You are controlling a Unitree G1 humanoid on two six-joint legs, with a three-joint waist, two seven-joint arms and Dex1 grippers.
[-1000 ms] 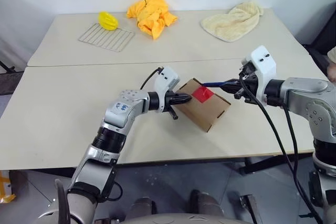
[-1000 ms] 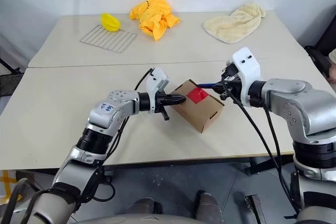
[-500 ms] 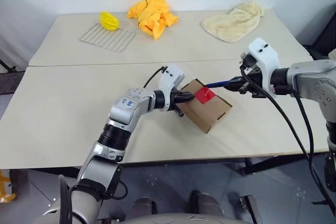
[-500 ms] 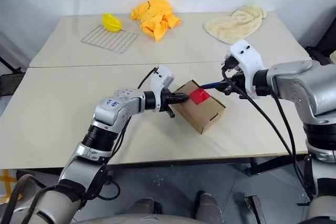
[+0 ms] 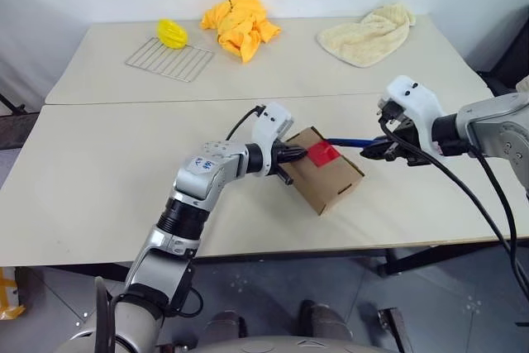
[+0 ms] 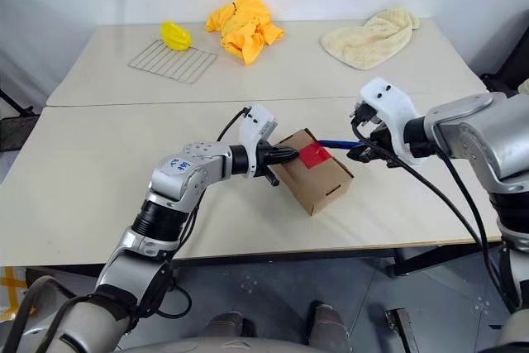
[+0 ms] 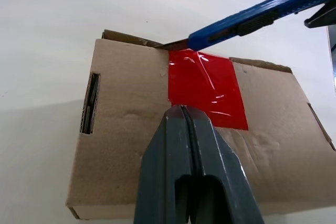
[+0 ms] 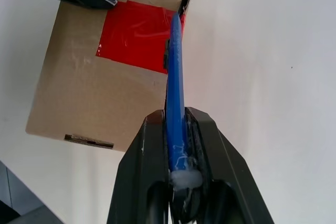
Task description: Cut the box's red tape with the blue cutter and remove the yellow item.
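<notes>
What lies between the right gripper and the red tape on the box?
The blue cutter spans that stretch, held in the right gripper; the left wrist view shows its blade tip at the far edge of the red tape.

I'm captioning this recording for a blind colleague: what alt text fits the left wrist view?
The blue cutter reaches in with its blade tip at the far edge of the red tape on top of the box. The left gripper, fingers shut, presses its tip at the tape's near edge. The box lies on a pale table.
</notes>
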